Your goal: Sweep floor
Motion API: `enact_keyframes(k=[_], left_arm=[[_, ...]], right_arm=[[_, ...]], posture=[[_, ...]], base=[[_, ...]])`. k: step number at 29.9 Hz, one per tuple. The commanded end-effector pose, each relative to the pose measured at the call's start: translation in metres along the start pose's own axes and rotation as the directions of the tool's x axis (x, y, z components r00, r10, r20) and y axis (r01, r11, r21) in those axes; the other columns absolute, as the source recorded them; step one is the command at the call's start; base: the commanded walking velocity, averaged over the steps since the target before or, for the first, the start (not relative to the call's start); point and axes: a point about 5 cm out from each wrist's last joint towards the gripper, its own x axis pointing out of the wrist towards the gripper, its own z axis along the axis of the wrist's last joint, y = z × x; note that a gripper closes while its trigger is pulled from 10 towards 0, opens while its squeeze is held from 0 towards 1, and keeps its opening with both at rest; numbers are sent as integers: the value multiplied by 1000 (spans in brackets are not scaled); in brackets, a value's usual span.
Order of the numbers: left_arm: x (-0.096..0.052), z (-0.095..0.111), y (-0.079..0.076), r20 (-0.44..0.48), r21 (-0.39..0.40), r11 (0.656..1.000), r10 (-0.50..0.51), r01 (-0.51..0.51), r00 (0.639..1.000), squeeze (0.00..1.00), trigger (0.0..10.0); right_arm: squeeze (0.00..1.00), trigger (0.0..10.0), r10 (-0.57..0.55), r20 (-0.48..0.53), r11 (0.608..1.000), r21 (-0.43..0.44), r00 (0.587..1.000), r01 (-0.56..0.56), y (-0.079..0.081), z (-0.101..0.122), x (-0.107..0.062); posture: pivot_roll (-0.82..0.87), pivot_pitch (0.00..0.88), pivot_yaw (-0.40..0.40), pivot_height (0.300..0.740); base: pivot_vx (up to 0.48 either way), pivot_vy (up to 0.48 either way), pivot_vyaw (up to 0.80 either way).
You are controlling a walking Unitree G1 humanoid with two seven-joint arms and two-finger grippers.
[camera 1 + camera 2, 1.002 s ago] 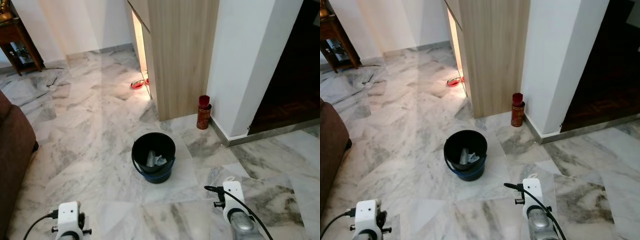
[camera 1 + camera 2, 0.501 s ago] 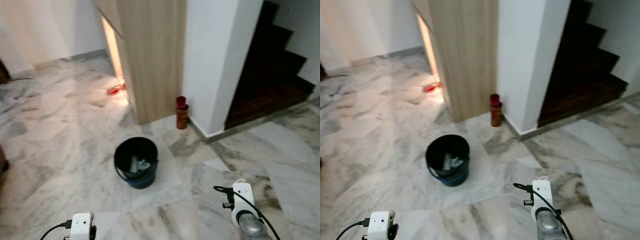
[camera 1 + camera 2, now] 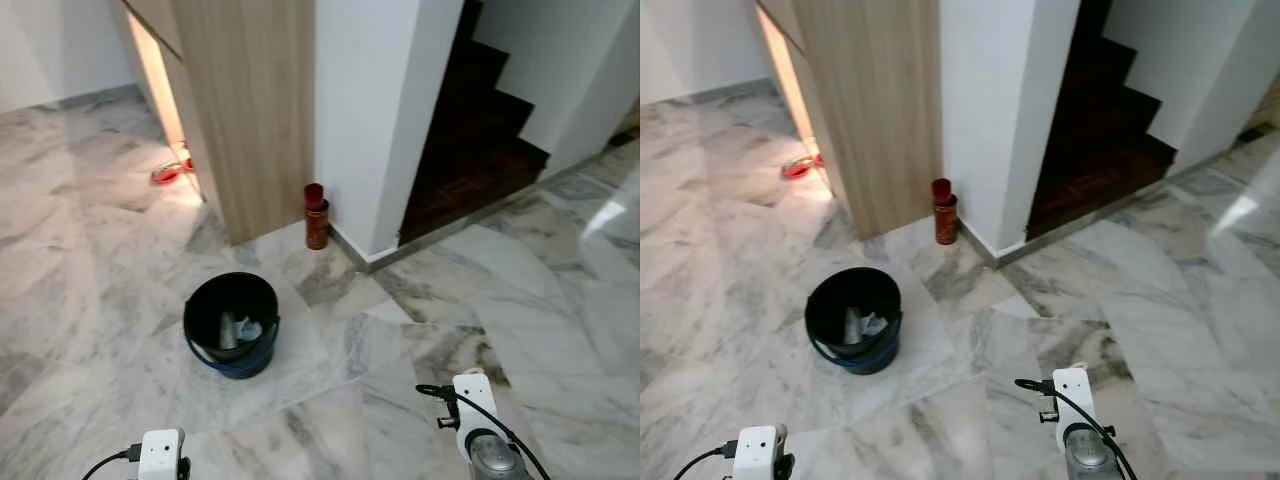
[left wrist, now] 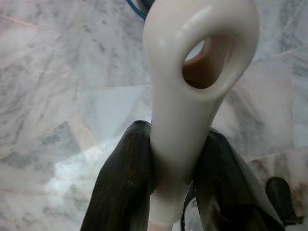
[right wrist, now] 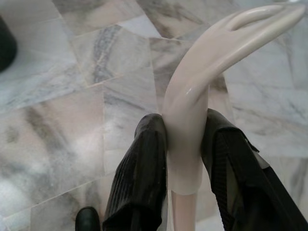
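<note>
The left gripper [image 4: 175,192] clamps a cream handle [image 4: 192,86] with a hanging hole; the right gripper [image 5: 185,163] clamps a curved cream handle [image 5: 211,72]. Ahead, a black bucket [image 3: 231,322] stands on the marble floor [image 3: 520,300], a red can [image 3: 316,215] beyond.

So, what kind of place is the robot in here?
Most likely the hallway of a home: a marble floor, dark wooden stairs going up behind a white wall, and a black bucket standing on the floor near a wooden panel.
</note>
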Motion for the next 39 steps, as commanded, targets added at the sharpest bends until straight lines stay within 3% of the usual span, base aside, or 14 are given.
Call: enact_keyframes(k=[1,10,14,20,26,28,39], left_arm=[[-2,-7,-4,-31,-46,999,-5,4,1000,0,10000],[-1,-4,5,-24,-5,1000,21,-21,999,0,10000],[1,-1,3,-17,-11,1000,20,-20,1000,0,10000],[1,-2,-7,-25,14,1000,-24,25,999,0,10000],[1,-1,-3,-30,6,1000,-9,9,1000,0,10000],[1,-4,1,-44,-31,999,19,-20,999,0,10000],[3,1,-1,-35,-27,1000,-3,2,999,0,10000]], right_arm=[[0,10000,-5,-51,1000,21,999,7,1,-13,-3],[0,10000,48,-67,999,28,997,-46,19,-18,-6],[0,10000,61,-69,998,-7,996,-62,20,-18,-6],[0,10000,19,-76,1000,12,997,-18,10,-20,-6],[0,10000,19,-84,1000,-2,996,-19,10,-22,-6],[0,10000,25,-88,1000,-6,996,-25,11,-23,-6],[0,10000,31,-76,1000,5,997,-30,18,-17,-5]], posture=[[42,0,-23,740],[17,0,1,740],[12,0,-1,740],[-2,0,11,740],[8,0,-2,740],[19,0,-6,740],[-5,0,14,740]], base=[[0,0,-750],[0,-136,-737],[0,-376,-712],[0,-459,-706],[0,-471,-706],[0,0,-697],[0,0,-697]])
